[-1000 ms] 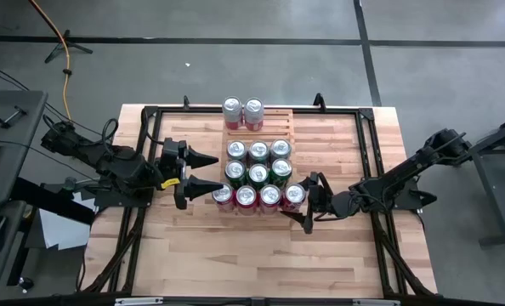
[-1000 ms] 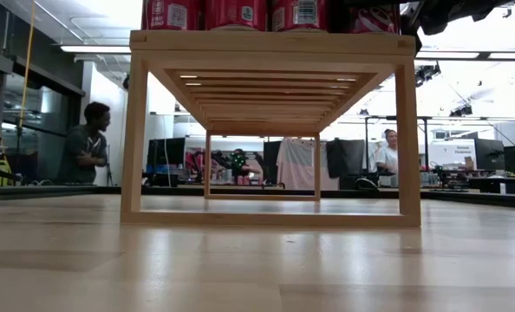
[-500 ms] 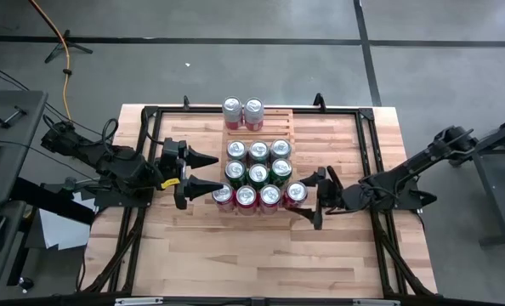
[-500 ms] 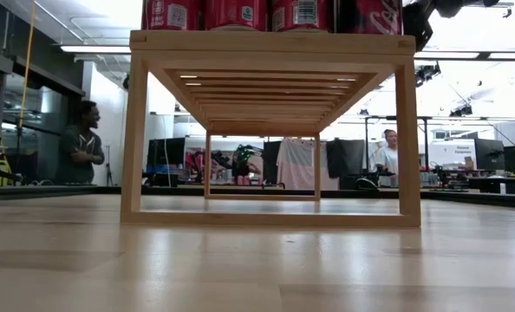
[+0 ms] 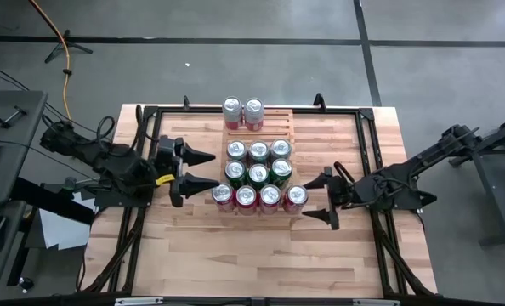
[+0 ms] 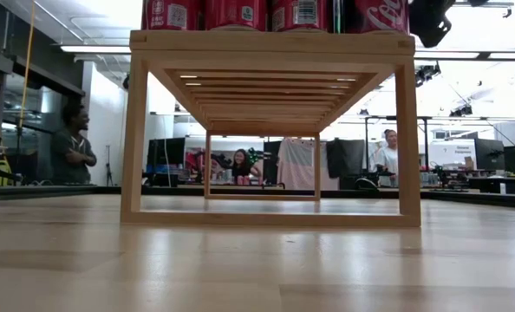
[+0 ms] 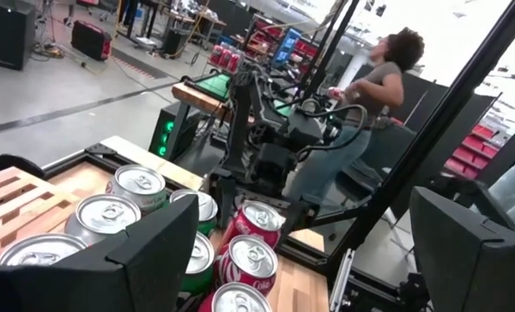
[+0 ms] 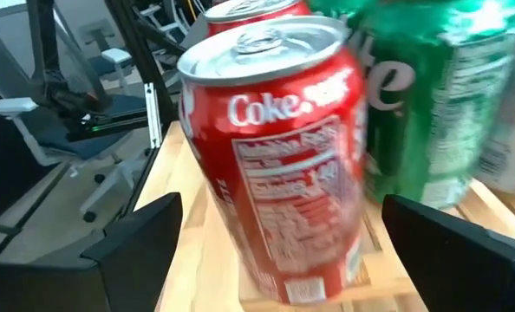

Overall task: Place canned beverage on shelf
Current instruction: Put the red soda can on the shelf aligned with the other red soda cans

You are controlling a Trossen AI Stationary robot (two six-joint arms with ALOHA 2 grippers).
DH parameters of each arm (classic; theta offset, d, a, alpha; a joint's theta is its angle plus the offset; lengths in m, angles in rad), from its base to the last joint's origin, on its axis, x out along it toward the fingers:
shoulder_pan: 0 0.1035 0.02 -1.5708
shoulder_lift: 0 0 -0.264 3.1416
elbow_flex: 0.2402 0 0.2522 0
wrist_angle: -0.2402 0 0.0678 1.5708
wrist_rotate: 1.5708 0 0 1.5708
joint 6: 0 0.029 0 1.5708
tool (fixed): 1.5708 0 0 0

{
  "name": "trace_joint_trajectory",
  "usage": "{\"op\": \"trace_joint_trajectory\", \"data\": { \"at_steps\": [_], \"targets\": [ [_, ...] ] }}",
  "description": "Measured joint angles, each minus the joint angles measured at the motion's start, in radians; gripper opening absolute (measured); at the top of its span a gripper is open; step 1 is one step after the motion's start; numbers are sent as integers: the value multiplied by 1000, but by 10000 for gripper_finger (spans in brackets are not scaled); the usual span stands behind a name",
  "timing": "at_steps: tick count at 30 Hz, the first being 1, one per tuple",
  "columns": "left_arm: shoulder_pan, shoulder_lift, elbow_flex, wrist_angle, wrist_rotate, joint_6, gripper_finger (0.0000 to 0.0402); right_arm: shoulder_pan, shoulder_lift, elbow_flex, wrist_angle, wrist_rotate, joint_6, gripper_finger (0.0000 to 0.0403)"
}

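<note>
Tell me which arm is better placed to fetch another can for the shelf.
Probably right: right gripper is open, clear of the red can on the shelf. Left gripper waits open beside the cans.

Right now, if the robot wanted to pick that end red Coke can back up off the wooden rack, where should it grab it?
Probably around the middle of the upright red Coke can, coming level from the open right side. Its round wall suits two fingers, green cans stand behind it, another red can beside it. The open right gripper already faces it.
</note>
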Motion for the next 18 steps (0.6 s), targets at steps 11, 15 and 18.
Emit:
{"op": "trace_joint_trajectory", "data": {
  "at_steps": [11, 15, 18],
  "targets": [
    [0, -22, 0, -2, 0, 2, 321, 0, -108, 0, -83, 6, 14, 383],
    [0, -22, 0, -2, 0, 2, 321, 0, -152, 0, -126, -11, 88, 383],
    [0, -22, 0, -1, 0, 2, 321, 0, -198, 0, -166, -52, 140, 383]
  ]
}}
